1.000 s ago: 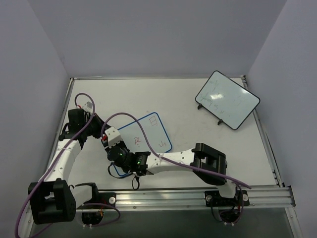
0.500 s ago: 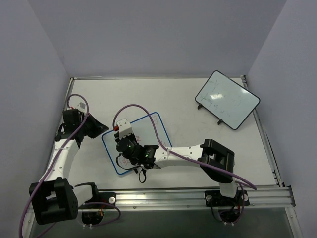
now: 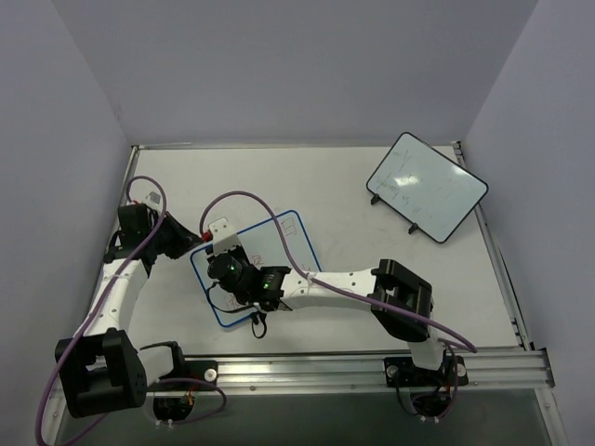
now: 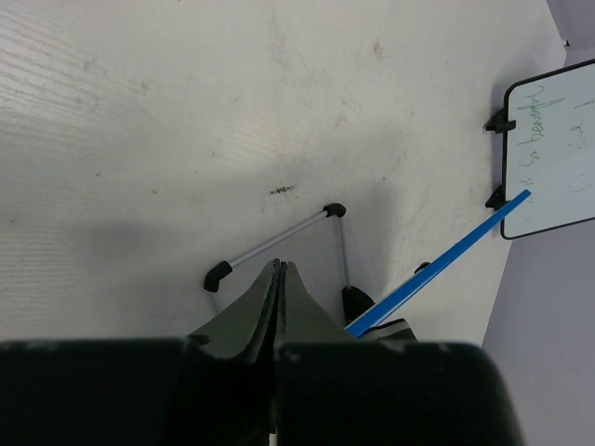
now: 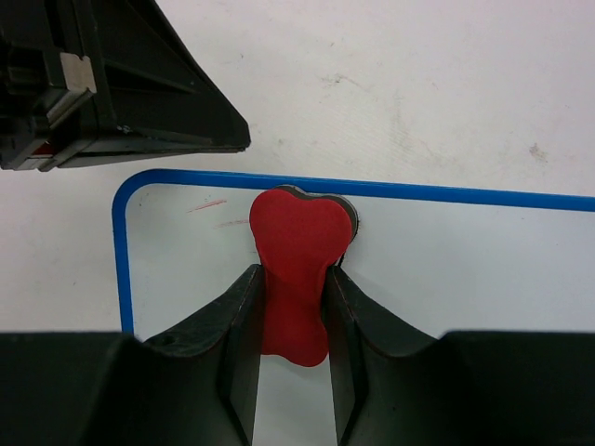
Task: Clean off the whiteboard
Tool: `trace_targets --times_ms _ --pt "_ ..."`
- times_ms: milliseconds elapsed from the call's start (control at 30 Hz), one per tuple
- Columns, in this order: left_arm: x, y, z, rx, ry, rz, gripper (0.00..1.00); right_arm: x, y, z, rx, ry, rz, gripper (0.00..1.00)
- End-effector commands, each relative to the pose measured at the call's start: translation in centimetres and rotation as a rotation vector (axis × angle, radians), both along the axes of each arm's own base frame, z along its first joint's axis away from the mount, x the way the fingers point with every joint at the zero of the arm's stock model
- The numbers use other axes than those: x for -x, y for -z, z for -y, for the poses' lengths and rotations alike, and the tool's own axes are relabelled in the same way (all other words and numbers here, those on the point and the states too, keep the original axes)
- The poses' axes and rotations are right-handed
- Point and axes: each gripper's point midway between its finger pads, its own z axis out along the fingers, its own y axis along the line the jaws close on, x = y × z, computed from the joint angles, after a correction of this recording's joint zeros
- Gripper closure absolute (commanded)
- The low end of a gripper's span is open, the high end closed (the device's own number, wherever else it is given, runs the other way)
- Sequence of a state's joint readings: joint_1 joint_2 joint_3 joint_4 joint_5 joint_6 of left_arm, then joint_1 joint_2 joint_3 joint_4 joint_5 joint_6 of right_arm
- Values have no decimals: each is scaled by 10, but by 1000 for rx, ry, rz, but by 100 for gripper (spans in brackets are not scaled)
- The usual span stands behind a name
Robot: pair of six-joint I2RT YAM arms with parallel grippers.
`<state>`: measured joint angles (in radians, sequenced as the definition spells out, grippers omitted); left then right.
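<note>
The whiteboard, blue-rimmed, is propped at a tilt left of the table's centre, with faint marks on its right part. My right gripper is shut on a red bone-shaped eraser and presses it on the board just inside the blue rim, near a rounded corner. Faint red strokes remain beside the eraser. My left gripper is shut and empty just outside that corner; it also shows in the right wrist view. In the left wrist view its fingertips sit over a grey stand bar beside the rim.
A black-rimmed whiteboard with faint dark marks stands at the back right, and it also shows in the left wrist view. Purple cables loop over both arms. Walls close in the table on the left, back and right.
My right gripper has carried the eraser from the board's near left edge toward its far left corner. My left gripper has stayed by the board's left edge.
</note>
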<state>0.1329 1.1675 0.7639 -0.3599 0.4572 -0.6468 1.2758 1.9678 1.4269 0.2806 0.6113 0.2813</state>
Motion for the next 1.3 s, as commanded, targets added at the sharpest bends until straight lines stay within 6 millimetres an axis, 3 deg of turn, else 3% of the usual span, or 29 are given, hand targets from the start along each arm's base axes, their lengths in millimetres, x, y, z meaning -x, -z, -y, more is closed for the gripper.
trace_targets --times_ms 0,267,533,700,1033,1267 --pt "-1 -8 9 48 50 49 98 5 4 -11 31 -34 -15 100" --pt "2 -9 21 106 108 55 98 20 12 -36 43 -106 -50 100" --pt "5 -18 26 129 129 70 98 29 15 -46 54 -137 -64 100" --pt "5 -19 26 133 132 72 98 18 19 -29 83 -63 -78 100" --pt "7 -20 27 134 132 73 98 -18 15 34 95 138 -139 100" --pt "7 -22 27 137 134 76 98 -21 11 36 91 150 -158 100"
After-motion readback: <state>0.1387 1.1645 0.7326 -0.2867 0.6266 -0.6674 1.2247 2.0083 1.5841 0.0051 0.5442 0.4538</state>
